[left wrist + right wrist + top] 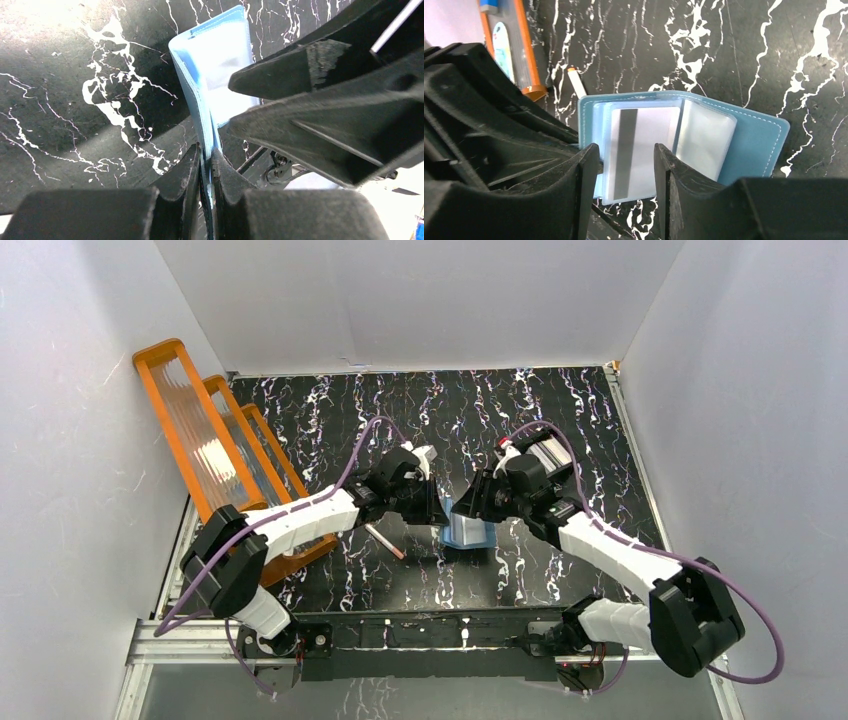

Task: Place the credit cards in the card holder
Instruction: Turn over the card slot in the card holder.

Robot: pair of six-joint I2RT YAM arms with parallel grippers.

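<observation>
The teal-blue card holder [467, 532] is held open above the black marbled table between my two grippers. My left gripper [205, 152] is shut on one cover edge of the card holder [215, 65] and holds it upright. In the right wrist view the card holder [754, 145] shows its clear pockets. A silver-grey credit card [639, 140] with a dark stripe sits in the front pocket. My right gripper [626, 155] is open, its fingers just in front of that card, one to each side. Other cards are in the black box behind my right gripper.
A thin pink-brown stick [385, 540] lies on the table just left of the holder, and it also shows in the right wrist view [576, 82]. The big orange ribbed rack [215, 455] stands along the left wall. Grey walls close in the table on three sides.
</observation>
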